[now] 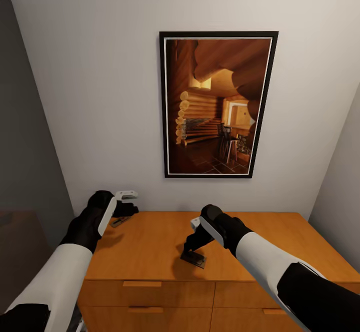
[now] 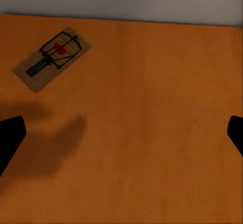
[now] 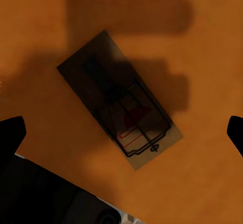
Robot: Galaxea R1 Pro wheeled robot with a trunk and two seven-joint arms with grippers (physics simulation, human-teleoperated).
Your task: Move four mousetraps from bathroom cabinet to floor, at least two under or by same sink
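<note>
Both grippers' fingers spread wide, nothing between them, no contact. Right gripper [image 1: 192,252] points down over the cabinet [image 1: 150,252] top, its dark fingertips [image 3: 11,133] at the two sides of the right wrist view, with one mousetrap [image 3: 120,100] lying flat directly beneath, in the gripper's shadow. Whether the tips touch the board cannot be told. Left gripper [image 1: 122,212] hovers at the cabinet's 10 o'clock corner near the wall, fingertips [image 2: 10,138] far apart. A second mousetrap [image 2: 52,58] lies flat and diagonal ahead of it, well clear of the fingers.

Traps: thin tan rectangular boards, black wire bar and spring, red mark printed on the board inside the wire bar. In the head view the first trap [image 1: 194,259] sits at about centre of the top, toward 6 o'clock, and the second [image 1: 119,221] shows as a sliver beside the left gripper.

Cabinet top smooth orange-brown wood, matte, straight edges; drawer fronts with slim groove handles below the front edge. Wide bare surface at 3 o'clock and between the arms. Pale plain wall [image 1: 90,97] closes the back edge; a black-framed picture [image 1: 215,104] of a log interior hangs at 12 o'clock. Grey panel [image 1: 25,137] stands close at 9 o'clock, another wall at 3 o'clock.
</note>
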